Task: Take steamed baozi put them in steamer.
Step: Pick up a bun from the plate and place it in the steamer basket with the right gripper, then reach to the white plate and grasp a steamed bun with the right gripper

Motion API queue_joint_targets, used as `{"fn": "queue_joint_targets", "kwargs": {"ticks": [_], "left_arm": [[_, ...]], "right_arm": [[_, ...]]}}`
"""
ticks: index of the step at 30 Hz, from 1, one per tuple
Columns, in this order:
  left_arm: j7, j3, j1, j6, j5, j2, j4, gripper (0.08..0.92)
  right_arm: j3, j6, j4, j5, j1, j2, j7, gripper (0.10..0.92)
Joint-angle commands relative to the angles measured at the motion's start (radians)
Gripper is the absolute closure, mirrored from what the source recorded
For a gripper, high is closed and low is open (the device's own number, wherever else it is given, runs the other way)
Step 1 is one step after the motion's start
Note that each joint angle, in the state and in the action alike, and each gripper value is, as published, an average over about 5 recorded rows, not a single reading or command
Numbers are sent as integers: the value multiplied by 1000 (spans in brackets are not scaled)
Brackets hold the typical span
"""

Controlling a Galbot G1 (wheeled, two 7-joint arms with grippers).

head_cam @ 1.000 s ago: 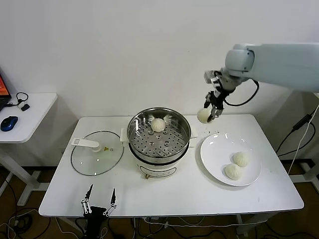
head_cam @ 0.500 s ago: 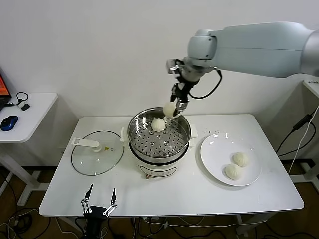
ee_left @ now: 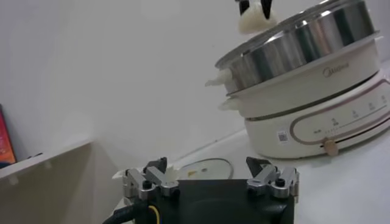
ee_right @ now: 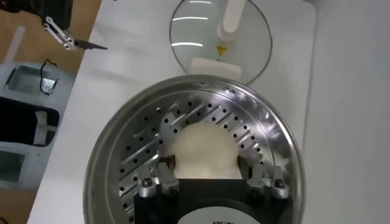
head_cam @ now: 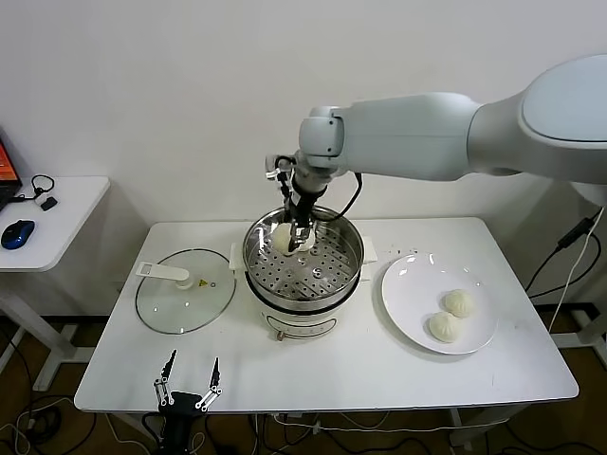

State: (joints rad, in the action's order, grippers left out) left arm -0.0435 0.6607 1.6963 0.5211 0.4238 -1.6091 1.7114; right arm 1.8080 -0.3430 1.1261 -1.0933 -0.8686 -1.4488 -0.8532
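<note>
**Bun over the steamer**

The white surface lies under the right tool. Just below the tool sits the steamer. A glass lid and plate lie at either side. The tool pinches a baozi above the tray. The left tool waits, spread, down low.

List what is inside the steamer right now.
Inside the steamer sits its perforated tray, with the right gripper over its far side around a baozi. The gripper largely covers anything behind that bun.
</note>
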Motion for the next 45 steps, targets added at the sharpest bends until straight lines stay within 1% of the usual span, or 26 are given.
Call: {"fn": "queue_joint_targets", "kwargs": {"ticks": [1,10,27,29,34,37,45], "left_arm": [[0,-1,-1,1,0,-49,-4,177],[-2,2,3,4,-1,-49,-2,177],[-3,5,-1,4,0,-49,-6,177],[-3,5,-2,4,1,-49,-7,177],[-2,6,0,4,2,-49,-5,177],[-2,8,3,4,2,-49,-2,177],[1,6,9,3,6,-49,10,177]], "right_arm": [[-14,-10,-56,17,87,-46,23,331],[-25,-11,-114,45,138,-77,33,330],[-52,-18,-143,87,174,-78,53,324],[-60,-20,-142,79,178,-76,54,306],[-74,-21,-129,58,162,-61,50,226],[-65,-17,-105,48,128,-34,39,204],[17,25,-22,42,4,88,-49,202]]}}
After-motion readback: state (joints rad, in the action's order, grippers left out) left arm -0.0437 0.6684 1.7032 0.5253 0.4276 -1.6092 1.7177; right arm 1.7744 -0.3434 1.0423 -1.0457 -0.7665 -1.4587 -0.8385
